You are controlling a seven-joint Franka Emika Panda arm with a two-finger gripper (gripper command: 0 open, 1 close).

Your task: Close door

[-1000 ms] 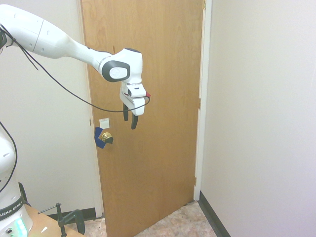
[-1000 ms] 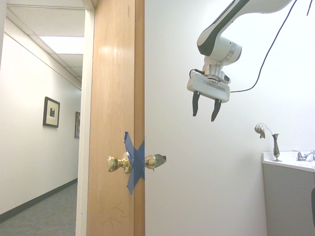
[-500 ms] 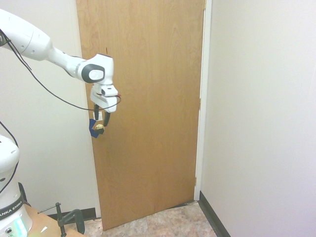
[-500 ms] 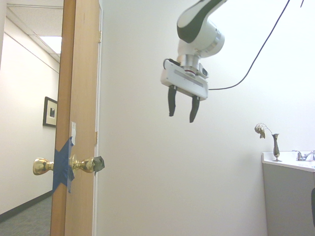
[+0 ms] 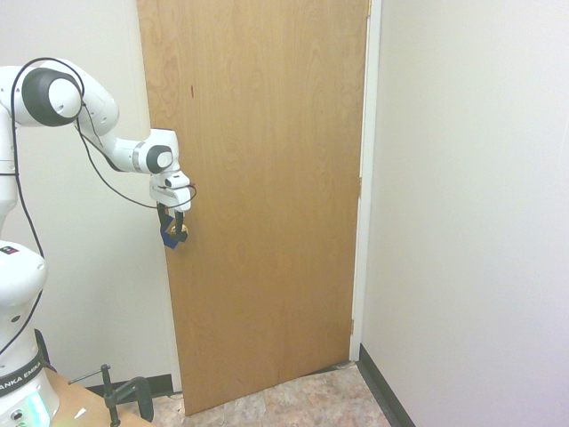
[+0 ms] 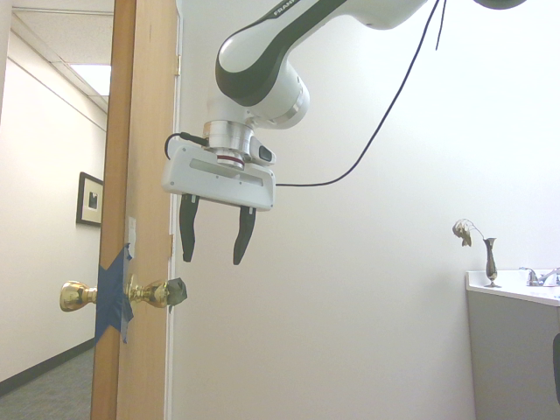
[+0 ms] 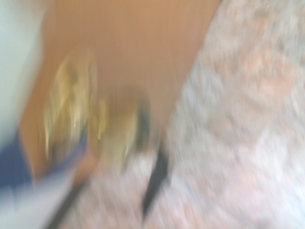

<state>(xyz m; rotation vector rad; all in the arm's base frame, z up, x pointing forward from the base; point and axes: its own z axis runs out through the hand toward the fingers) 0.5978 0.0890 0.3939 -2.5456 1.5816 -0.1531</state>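
Note:
The door (image 5: 267, 196) is tall, flat, orange-brown wood, hinged at the right in the first exterior view. Its latch edge (image 6: 144, 175) faces the second exterior camera, and a hallway shows beyond it. A brass knob (image 6: 162, 291) sticks out beside blue tape (image 6: 112, 297) and a small white label (image 6: 130, 232). My gripper (image 6: 214, 245) hangs open just above the knob and a little off to its side, nothing between its fingers. In the first exterior view the gripper (image 5: 173, 221) sits right at the knob (image 5: 180, 234). The wrist view shows the knob (image 7: 71, 109) as a blur.
A white wall (image 5: 462, 222) runs along the hinge side, with mottled floor (image 5: 302, 396) below. A counter with a small vase (image 6: 490, 258) stands at the far right. A framed picture (image 6: 91, 199) hangs in the hallway. A black clamp (image 5: 124, 393) sits low by the arm.
Over the last second the door swung toward its frame, then held still. My gripper moved across the door face to the latch side and came down near the knob, still open.

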